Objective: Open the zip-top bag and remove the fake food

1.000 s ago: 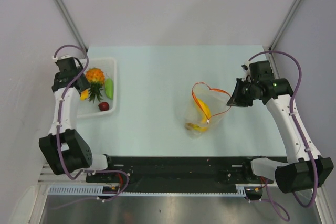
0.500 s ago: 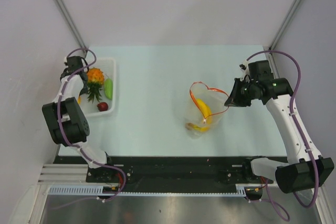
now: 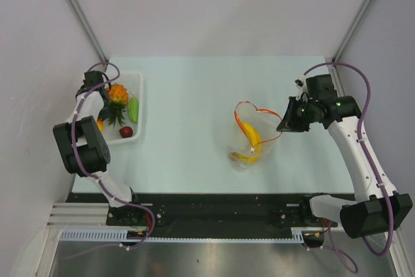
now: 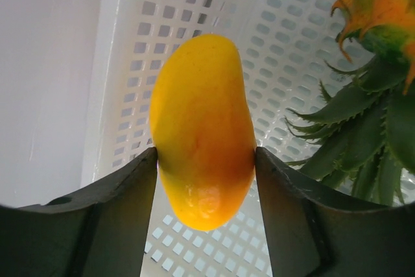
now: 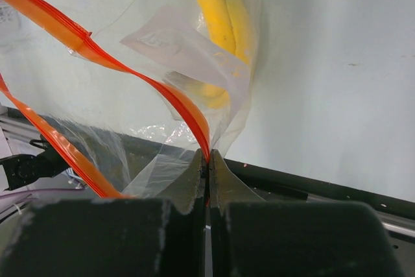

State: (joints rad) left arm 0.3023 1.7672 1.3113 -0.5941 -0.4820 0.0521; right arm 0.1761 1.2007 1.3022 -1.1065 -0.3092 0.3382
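The clear zip-top bag (image 3: 253,139) stands open on the table, its orange-red zip strip (image 5: 162,89) forming a loop. My right gripper (image 3: 284,126) (image 5: 207,154) is shut on the strip at the bag's right corner and holds it up. Yellow bananas (image 3: 251,135) (image 5: 220,11) lie inside the bag. My left gripper (image 4: 204,160) is opening around a yellow-orange piece (image 4: 201,128) (image 3: 100,123) over the white basket's left side. In the top view the arm hides its fingers. The pineapple (image 3: 117,94) (image 4: 382,4), a green piece (image 3: 134,108) and a small red fruit (image 3: 126,132) lie in the basket.
The white perforated basket (image 3: 135,77) sits at the table's far left. Grey walls close in on both sides and the black base rail (image 3: 220,209) runs along the near edge.
My left arm has folded up, its elbow rising beside the basket, with the wrist lowering into the basket. The right gripper and the bag have barely moved.
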